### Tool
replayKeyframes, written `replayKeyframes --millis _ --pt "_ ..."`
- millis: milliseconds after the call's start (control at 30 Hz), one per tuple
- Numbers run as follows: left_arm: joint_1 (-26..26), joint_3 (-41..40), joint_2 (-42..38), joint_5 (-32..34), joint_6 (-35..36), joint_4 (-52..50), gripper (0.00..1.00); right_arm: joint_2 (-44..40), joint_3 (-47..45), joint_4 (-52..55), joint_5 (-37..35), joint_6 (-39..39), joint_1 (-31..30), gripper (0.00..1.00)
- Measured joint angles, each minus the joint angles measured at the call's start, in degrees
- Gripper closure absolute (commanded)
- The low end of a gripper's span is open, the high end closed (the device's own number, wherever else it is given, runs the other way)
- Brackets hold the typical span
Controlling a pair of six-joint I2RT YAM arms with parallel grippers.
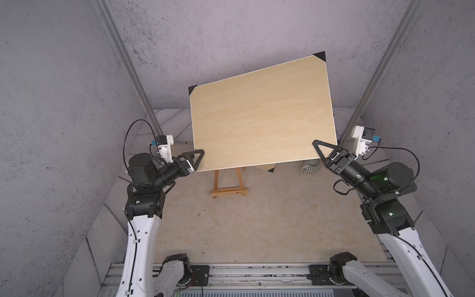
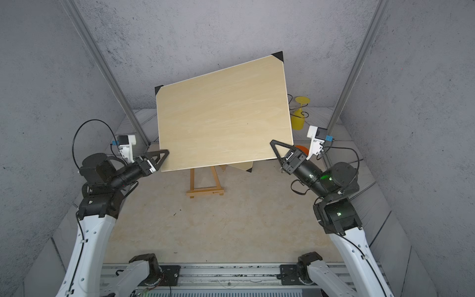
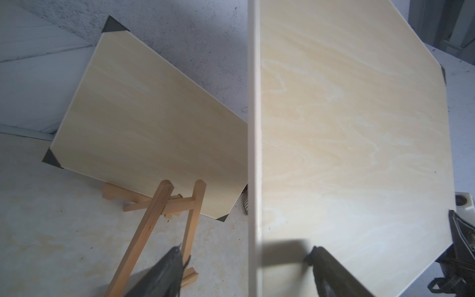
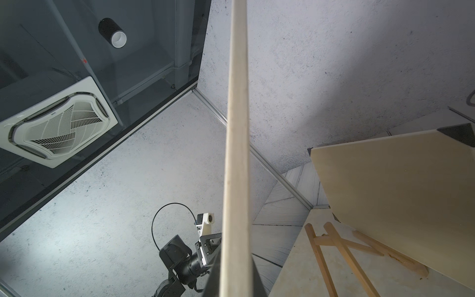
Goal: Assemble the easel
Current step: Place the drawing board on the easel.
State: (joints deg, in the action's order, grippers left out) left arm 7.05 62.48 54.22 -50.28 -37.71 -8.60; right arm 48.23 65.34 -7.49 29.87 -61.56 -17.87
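Left pincer (image 1: 199, 155): jaws apart, one on each side of the raised board (image 1: 262, 115) at its near corner. My wrist view shows a gap on both sides of the edge, so there is no grip.
Right pincer (image 1: 316, 144): clamped on the opposite near corner of the raised board.
Raised board: spans from one pincer to the other, tilted, clear of the table (image 1: 231, 226). Its far corners are higher than both pincers.
Easel (image 1: 228, 183): stands on the table, lower than both pincers and between them. The raised board hides its top from above.
Second board (image 3: 144, 123): beyond the easel from the left pincer, under the raised board, with black corner caps.
Yellow goblet (image 2: 299, 115): beyond the right pincer, at the back.
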Motion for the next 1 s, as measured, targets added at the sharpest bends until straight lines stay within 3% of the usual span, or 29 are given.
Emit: replayKeyframes --millis 333,533,800,900,1000 --pt "3.2 -1.3 1.8 -9.2 -6.0 13.4 0.33 0.8 -5.1 -6.5 2.6 -3.7 0.0 1.00" --pt "3.8 -3.1 2.9 -10.8 -9.7 18.7 0.42 1.0 -8.3 -9.1 3.0 -5.3 0.2 1.00" --pt "4.5 -3.6 3.7 -10.8 -11.4 19.5 0.64 1.0 -11.0 -11.6 4.1 -5.3 0.3 0.99" --pt "4.8 -3.6 3.6 -11.3 -12.8 19.1 0.73 0.4 -11.2 -11.1 4.1 -4.1 0.5 0.94" --pt "4.9 -3.8 3.5 -12.0 -13.7 18.7 0.76 0.0 -11.6 -10.3 4.1 -3.7 0.6 0.92"
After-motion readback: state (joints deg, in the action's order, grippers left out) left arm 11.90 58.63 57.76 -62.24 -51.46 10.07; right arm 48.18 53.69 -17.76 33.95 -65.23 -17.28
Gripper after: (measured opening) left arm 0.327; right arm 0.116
